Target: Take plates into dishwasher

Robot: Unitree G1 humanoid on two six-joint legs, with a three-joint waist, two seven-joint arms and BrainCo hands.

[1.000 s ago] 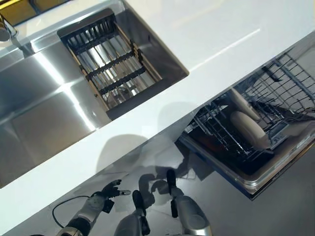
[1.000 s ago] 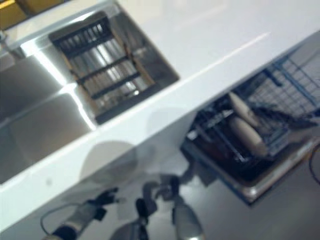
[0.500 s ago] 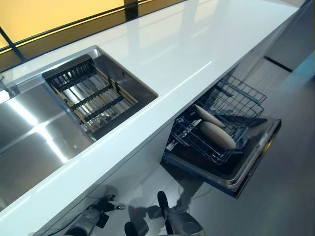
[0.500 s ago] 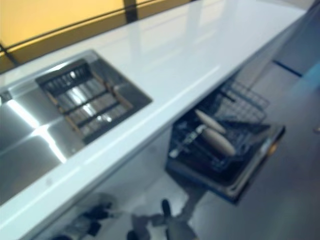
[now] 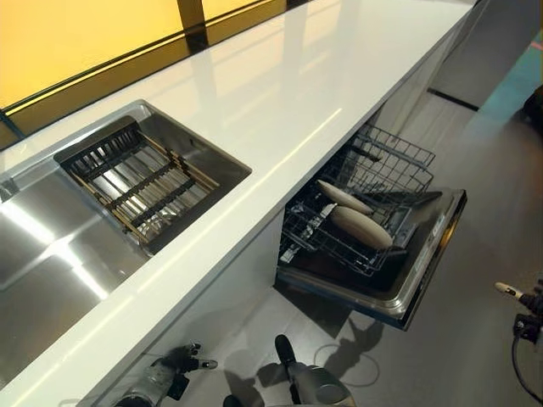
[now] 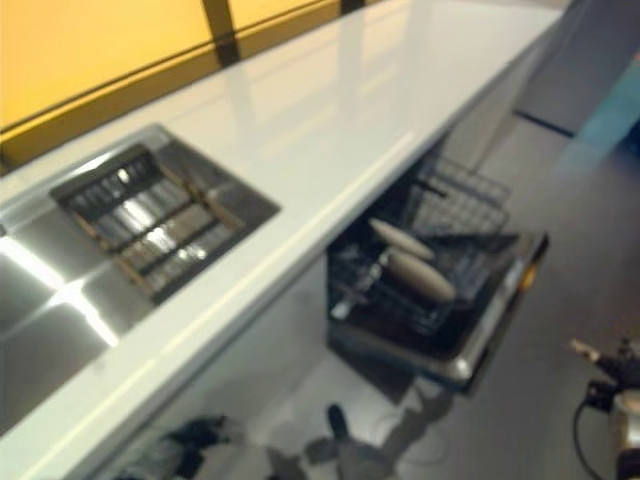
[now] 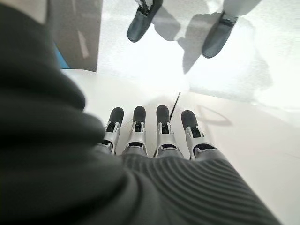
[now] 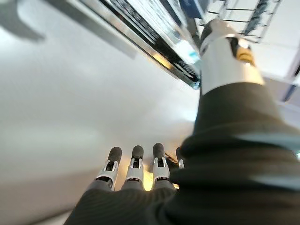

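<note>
While two pale oval plates (image 5: 361, 227) stand in the wire dishwasher rack (image 5: 339, 242) at 3 o'clock, our left robot hand (image 7: 154, 136) and right robot hand (image 8: 136, 171) hang with fingers straight, holding nothing.

White tabletop (image 5: 280, 93) runs the length of the scene, its surface glossy. A steel sink (image 5: 51, 254) is set into it, with a slatted drainer rack (image 5: 136, 182) seated across the basin. Below the edge, the dishwasher rack (image 5: 365, 212) carries two plates (image 5: 361, 227) (standing tilted among the wires).
</note>
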